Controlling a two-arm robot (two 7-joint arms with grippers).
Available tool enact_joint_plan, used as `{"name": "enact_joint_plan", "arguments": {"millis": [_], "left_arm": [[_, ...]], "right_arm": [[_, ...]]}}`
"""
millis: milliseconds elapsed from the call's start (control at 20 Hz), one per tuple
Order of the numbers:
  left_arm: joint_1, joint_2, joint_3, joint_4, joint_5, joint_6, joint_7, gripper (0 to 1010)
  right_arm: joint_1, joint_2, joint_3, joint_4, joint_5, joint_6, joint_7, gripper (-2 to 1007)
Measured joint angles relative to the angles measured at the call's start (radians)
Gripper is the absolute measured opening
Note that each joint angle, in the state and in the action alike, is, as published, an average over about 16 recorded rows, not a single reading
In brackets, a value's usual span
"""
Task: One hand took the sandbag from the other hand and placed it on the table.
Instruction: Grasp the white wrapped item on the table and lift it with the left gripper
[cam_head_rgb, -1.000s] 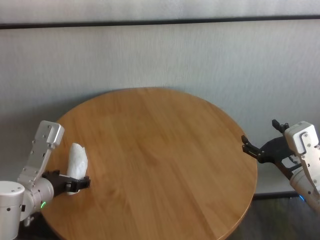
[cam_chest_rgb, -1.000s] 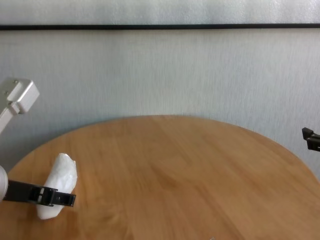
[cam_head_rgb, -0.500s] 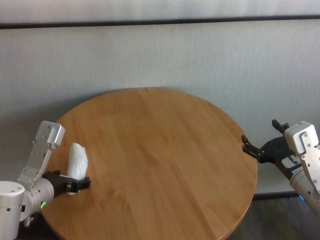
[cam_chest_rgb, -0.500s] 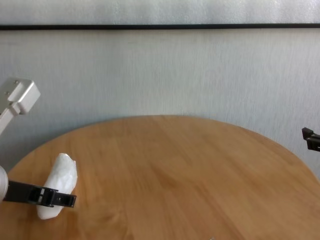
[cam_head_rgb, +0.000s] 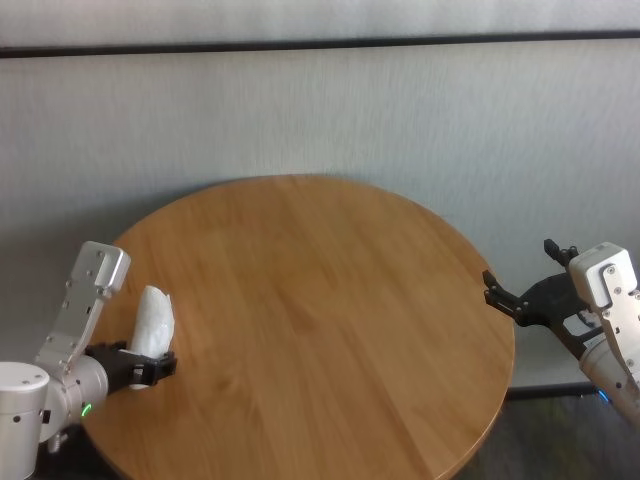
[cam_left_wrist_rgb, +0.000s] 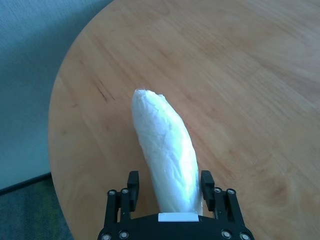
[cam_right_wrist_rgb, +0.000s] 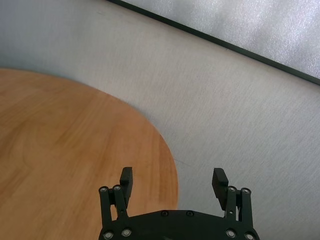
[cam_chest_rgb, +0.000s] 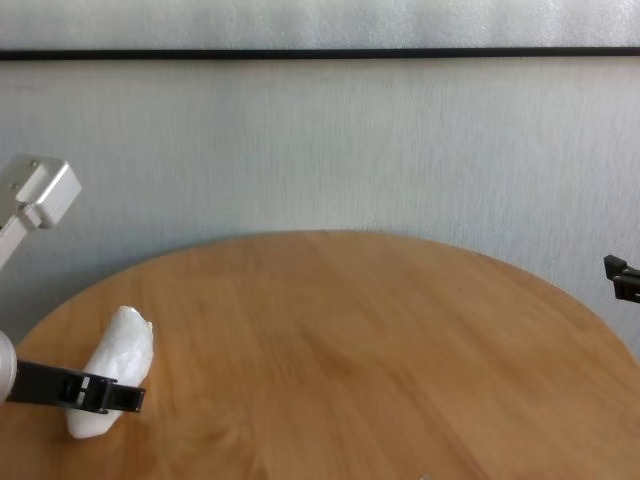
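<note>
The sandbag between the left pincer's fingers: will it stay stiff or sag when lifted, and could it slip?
The sandbag looks soft and loaf-shaped, so it will probably sag past the left pincer. Its crinkly plastic skin may be slippery. It lies flat on the table, so it seems unlikely to roll.

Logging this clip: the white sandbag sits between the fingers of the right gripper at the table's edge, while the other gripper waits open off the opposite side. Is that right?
Not quite: the sandbag sits between the fingers of the left gripper, not the right, as the left wrist view shows. The rest holds: it is at the table's edge, and the right gripper waits open off the opposite side.
</note>
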Motion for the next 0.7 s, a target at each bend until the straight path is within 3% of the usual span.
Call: {"name": "enact_joint_plan", "arguments": {"millis": [700], "left_arm": [[-0.001,0.001,0.001,-0.001,-0.001,0.0,-0.001,497]], "right_arm": [[0.0,0.0,0.0,0.0,0.0,0.0,0.0,1001]]}}
